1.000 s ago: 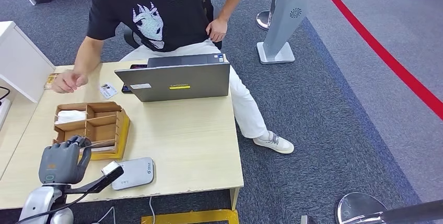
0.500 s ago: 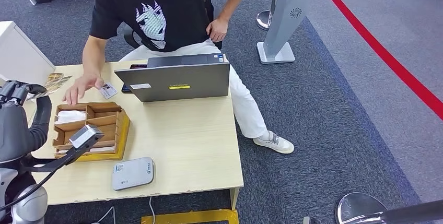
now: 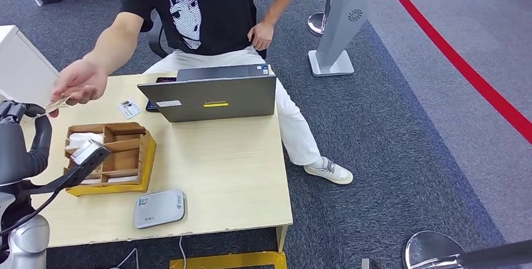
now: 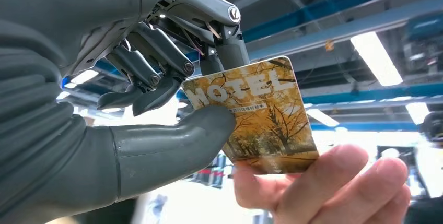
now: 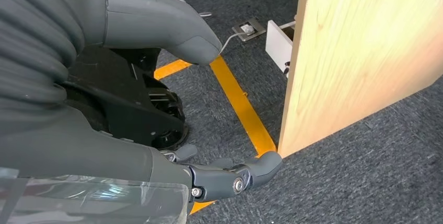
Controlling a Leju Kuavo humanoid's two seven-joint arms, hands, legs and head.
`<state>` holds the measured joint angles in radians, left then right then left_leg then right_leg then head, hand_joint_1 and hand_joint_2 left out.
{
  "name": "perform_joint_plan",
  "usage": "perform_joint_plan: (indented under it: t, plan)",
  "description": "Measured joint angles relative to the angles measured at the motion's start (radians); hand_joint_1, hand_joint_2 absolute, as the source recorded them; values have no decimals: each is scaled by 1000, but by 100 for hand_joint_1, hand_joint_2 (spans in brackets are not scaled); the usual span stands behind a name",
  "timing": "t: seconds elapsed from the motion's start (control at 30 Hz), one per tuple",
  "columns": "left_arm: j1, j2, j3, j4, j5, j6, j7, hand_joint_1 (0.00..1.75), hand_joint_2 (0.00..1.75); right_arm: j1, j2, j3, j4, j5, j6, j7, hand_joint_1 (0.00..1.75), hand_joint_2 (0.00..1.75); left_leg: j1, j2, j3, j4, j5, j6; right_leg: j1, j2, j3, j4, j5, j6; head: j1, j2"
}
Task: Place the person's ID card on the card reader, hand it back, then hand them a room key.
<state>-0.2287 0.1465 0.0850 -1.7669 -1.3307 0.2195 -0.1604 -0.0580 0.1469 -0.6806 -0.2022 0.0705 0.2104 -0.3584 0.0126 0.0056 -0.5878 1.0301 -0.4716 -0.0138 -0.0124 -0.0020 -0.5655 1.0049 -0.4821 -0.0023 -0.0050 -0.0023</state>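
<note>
- Two hands meet on one card: the left robot hand point(image 4: 130, 93) pinches the room key point(image 4: 256, 114), a "MOTEL" card with an autumn-tree print, between thumb and fingers, while the person's hand point(image 4: 318, 187) has its fingertips on the card's far edge.
- Seen from the head camera, this handover sits at about 10 o'clock, above the surface's point(image 3: 226, 168) left edge, with the left robot hand point(image 3: 19, 147) raised and the person's hand point(image 3: 78, 81) reaching across.
- Doing this step well likely means holding the card steady, letting go only once the person's pinch looks firm, then easing the thumb off rather than pulling away.
- Right robot hand point(image 5: 156, 130) hangs low beside the surface over grey carpet, fingers loosely apart and holding nothing.
- Near the front edge at 7 o'clock lies the grey card reader point(image 3: 159, 208), nothing on it.
- Beyond it, the cardboard organiser point(image 3: 113, 156) holds white paper in its far-left compartment and what look like flat cards in its front slots.
- Farther, at 11 o'clock, a small card point(image 3: 130, 108) lies beside the laptop point(image 3: 210, 96); whether it is the ID card I cannot tell.
</note>
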Motion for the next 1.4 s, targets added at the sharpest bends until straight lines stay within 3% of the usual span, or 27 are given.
perform_joint_plan:
  t: [0.07, 0.2, 0.83, 1.0, 1.13, 1.27, 1.37, 1.4]
  plan:
    - [0, 1, 17, 14, 1, 1, -1, 168, 175, 0, 0, -2, 0, 3, 0, 1, 0, 175, 0, 0, 0, 0, 0, 0, 0, 0, 0, 0, 0, 0, 0, 0]
    - [0, 1, 37, 34, -2, 3, -6, 0, 175, 0, 0, -3, 0, 7, 0, 2, 0, 175, 0, 0, 0, 0, 0, 0, 0, 0, 0, 0, 0, 0, 0, 0]
    - [8, -1, 45, 50, 2, 3, -21, 0, 175, 0, 0, -13, 0, 10, -5, 3, 0, 175, 0, 0, 0, 0, 0, 0, 0, 0, 0, 0, 0, 0, 0, 0]
    - [40, -13, 50, 30, 53, 52, -60, 0, 175, 0, 0, -15, 0, 10, -10, 3, 0, 175, 0, 0, 0, 0, 0, 0, 0, 0, 0, 0, 0, 0, 0, 0]
    - [146, -99, 70, -118, 338, 120, -211, 0, 175, 1, 1, -28, 0, -2, -45, 10, 0, 175, -1, 1, -1, 0, -2, 1, 0, 1, 0, 0, -1, 1, 0, 0]
    - [371, -247, 101, -338, 746, 87, -446, 0, 175, 5, 3, -72, -1, -53, -101, 9, 0, 175, -2, 3, 0, 0, -6, 4, -1, 2, 0, -1, -3, 4, 0, 0]
    - [512, -331, 159, -438, 985, 61, -529, 0, 175, 9, 3, -116, -6, -92, -147, 6, 0, 175, -2, 1, -1, 0, -8, 5, -1, 1, 1, -2, -5, 6, 1, 0]
    - [539, -350, 182, -450, 1031, 65, -533, 0, 131, 10, 3, -129, -8, -101, -161, 6, 0, 175, -2, 0, -1, 0, -8, 5, -1, -1, 1, -2, -6, 6, 1, 0]
